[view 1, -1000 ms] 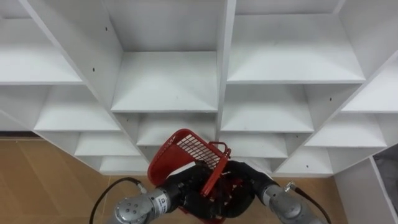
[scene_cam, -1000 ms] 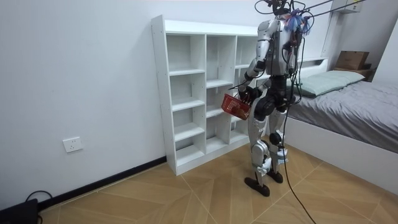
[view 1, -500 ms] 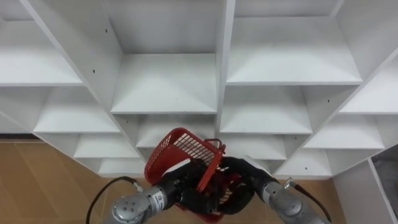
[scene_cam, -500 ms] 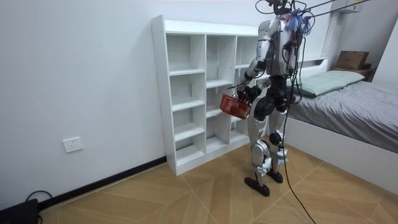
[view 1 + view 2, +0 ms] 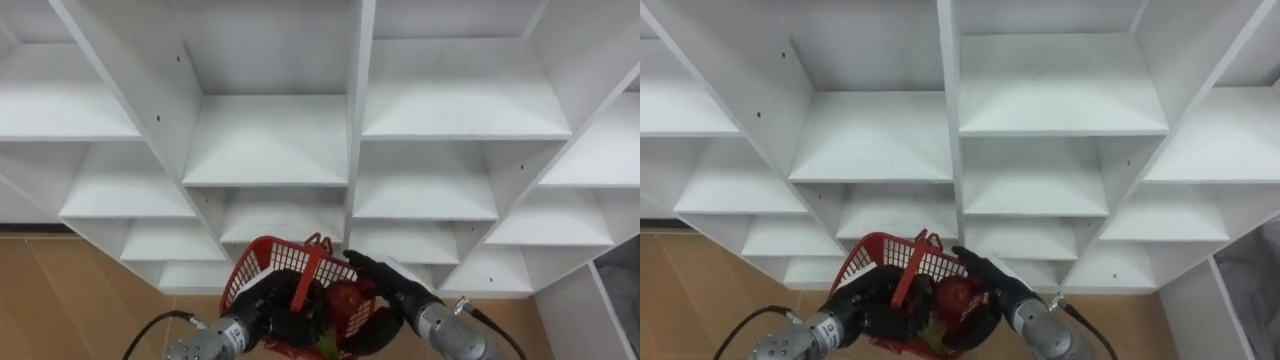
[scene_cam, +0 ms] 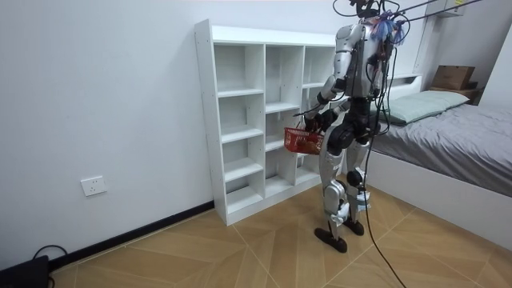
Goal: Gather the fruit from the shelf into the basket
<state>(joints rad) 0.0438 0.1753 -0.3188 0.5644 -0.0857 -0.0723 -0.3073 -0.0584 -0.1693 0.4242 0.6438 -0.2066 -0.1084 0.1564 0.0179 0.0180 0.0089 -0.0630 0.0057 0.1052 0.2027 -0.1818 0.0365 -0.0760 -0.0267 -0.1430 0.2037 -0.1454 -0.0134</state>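
**Closet** (image 5: 265,140): white, open-fronted. The robot stood directly before it.

**Left hand** (image 5: 268,308): low in the eye views, fingers curled around the basket's handle.

**Basket** (image 5: 285,262): red mesh, held by the left hand at about hip level, close to the closet's front. Its handle (image 5: 318,262) lay across the top.

**Fruit** (image 5: 345,298): one red piece plainly inside the basket, with something greenish beneath it, kind not readable.

**Right hand** (image 5: 388,288): open at the basket's right side, not gripping it.

**Hazards, as judged:**
- The red piece sat toward the right. If the left hand's grip slackened, the basket would tip and fruit would roll onto the floor (image 5: 60,290).
- The far rim stood near the closet's edges. A forward step or a lift could knock it and jolt the contents.
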